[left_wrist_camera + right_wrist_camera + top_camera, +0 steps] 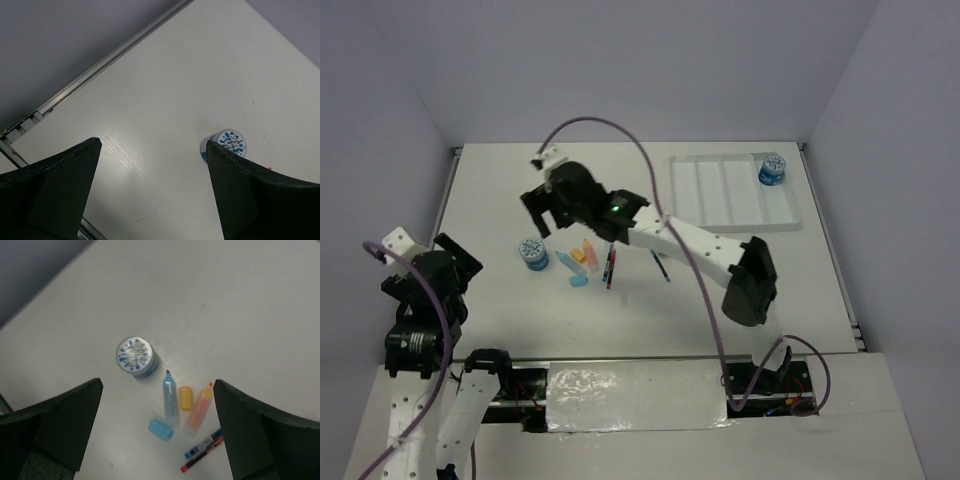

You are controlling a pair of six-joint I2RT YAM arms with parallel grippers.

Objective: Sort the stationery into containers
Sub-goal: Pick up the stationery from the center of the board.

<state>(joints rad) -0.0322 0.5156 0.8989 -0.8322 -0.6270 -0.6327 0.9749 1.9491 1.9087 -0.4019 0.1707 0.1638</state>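
My right pincer (157, 385) hangs over the white table (500, 190) with its dark fingers spread as wide as they go and nothing between them. Almost straight below it stands the round blue roll with a patterned white-and-blue top (134, 356).

Just right of that roll lie a light-blue marker (170, 397), a short yellow-orange cap piece (185, 397) and an orange highlighter (199, 407), packed close. A small light-blue block (160, 429) lies on the roll's near side. A pair of thin pens, one blue and one red (202, 456), lies just right of the highlighter.

The flat white plastic tray with four long compartments (705, 190) is well apart from the roll, off to its right and farther from me. A second blue patterned roll (772, 169) already sits in its outermost compartment.

My left pincer (152, 145) is empty and just as wide, left of the roll.

If I drop onto the roll, I think the finger on the marker side could clip the light-blue marker and scatter its neighbours. A glancing squeeze on the round wall could shoot the roll away. My purple cable (620, 130) arches high and might drag.

Left of and beyond the roll the table is bare up to its railed edge. The stretch between the roll and the tray has markers and pens in it.
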